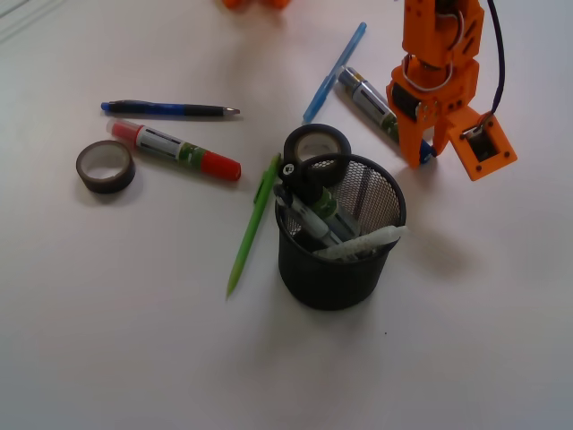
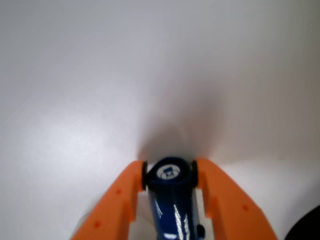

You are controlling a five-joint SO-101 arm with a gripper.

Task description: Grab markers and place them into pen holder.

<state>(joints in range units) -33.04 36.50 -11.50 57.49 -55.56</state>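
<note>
Both orange fingers [image 1: 414, 143] of the gripper [image 1: 428, 154] stand low over the white table [image 1: 134, 340] in the front view, and they are closed on the blue-capped marker [image 1: 369, 98], at its cap end. This marker lies on the table, slanted, with its labelled barrel going up and left from the gripper. A thin light blue pen [image 1: 334, 72] lies just beside it, on its left.

Below and left of the gripper stands the pen holder [image 1: 338, 237], a round black mesh cup. Inside it leans a marker with a black cap [image 1: 313, 193], and some other thin things stand in it also; one pale piece [image 1: 363, 244] sticks out over the rim. A dark tape roll [image 1: 318, 143] sits just behind the holder and touches its rim or nearly so. A slim green pencil [image 1: 252, 224] lies just beside the holder, on the left.

Further left on the table lies the red-capped marker [image 1: 175, 150], well apart from the holder. Above it lies a dark blue pen [image 1: 170, 109], and to its left a brown tape roll [image 1: 106, 166].

From the wrist view, the two fingers [image 2: 125, 195] press on both sides of the blue cap [image 2: 170, 192], whose round end looks toward the camera. Beyond it there is only the white table [image 2: 150, 60]. At the lower right corner a dark edge [image 2: 305, 230] shows, but I cannot tell what it is.
</note>
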